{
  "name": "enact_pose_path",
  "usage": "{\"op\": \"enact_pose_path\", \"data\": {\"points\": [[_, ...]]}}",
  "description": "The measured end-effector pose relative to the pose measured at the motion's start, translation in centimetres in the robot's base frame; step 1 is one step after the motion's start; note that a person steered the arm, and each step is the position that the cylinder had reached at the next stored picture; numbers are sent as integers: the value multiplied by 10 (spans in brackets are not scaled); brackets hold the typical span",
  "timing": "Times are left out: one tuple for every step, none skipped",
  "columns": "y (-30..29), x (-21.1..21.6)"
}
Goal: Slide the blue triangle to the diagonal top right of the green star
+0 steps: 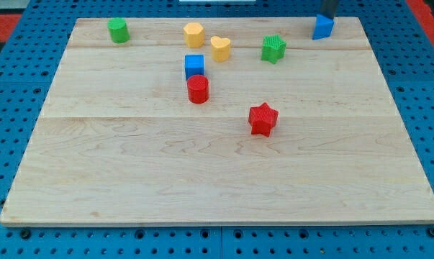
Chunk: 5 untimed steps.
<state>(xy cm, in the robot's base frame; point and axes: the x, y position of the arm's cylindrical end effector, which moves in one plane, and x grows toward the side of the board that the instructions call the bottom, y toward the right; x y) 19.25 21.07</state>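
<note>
Blue triangle [322, 27] right of green star [273, 49]

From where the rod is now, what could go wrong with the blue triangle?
The blue triangle sits near the board's top right edge, with my tip at its upper side. A sideways push could send it off the board. Pushing it left risks bumping the green star.

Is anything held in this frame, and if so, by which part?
Nothing is held; the arm has no gripper. My tip sits at the top edge of the blue triangle, apparently touching it, up and right of the green star.
</note>
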Motion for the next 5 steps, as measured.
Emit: {"op": "enact_pose_path", "data": {"points": [[-5, -1], [-23, 1], [-29, 3], [-33, 3], [-64, 0]]}}
